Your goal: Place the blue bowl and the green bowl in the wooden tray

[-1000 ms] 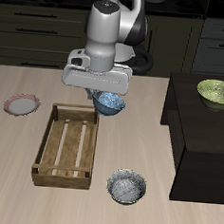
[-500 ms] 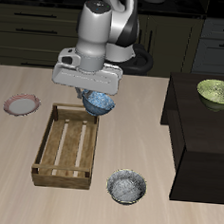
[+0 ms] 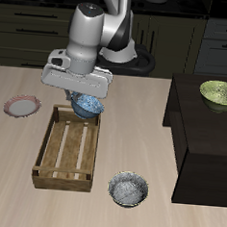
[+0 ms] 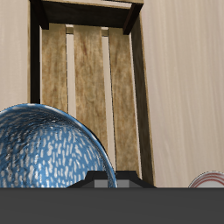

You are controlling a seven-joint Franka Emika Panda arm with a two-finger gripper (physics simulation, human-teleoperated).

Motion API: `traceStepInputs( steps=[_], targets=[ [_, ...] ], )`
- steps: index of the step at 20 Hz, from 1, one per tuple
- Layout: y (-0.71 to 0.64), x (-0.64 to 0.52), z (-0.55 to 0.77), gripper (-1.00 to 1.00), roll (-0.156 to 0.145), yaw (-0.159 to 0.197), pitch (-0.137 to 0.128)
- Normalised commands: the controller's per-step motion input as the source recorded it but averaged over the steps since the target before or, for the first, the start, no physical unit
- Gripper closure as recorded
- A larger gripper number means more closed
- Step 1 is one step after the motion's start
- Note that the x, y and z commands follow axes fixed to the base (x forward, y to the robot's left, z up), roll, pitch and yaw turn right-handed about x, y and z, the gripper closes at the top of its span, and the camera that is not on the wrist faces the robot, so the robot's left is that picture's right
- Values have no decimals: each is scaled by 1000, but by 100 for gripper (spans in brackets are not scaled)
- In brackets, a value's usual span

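My gripper (image 3: 85, 99) is shut on the rim of the blue bowl (image 3: 88, 107), which hangs above the back end of the wooden tray (image 3: 68, 148). The wrist view shows the blue bowl (image 4: 52, 149) close up, its blue and white inside facing the camera, with the slatted wooden tray (image 4: 87, 79) below it. The green bowl (image 3: 220, 92) sits on a raised dark stand on the table, far from the gripper. One finger shows below the gripper body in the exterior view.
A grey-white speckled bowl (image 3: 128, 189) with a pale rim rests near the table's front edge beside the tray. A small pink-rimmed plate (image 3: 21, 105) lies on the tray's other side, and its edge (image 4: 210, 179) shows in the wrist view. Dark cabinets line the back.
The arm has carried the blue bowl sideways from beside the tray to above the tray's back end. The other bowls have not moved.
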Motion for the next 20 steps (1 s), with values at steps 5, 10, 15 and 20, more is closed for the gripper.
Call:
traceStepInputs(
  steps=[5, 10, 15, 20],
  targets=[
    [-87, 32, -148, 100, -18, 3, 10],
    [-66, 65, -230, 100, -25, -7, 31],
    [-38, 65, -259, 100, -22, 0, 33],
    [-35, 78, -296, -100, -47, -16, 60]
  ],
)
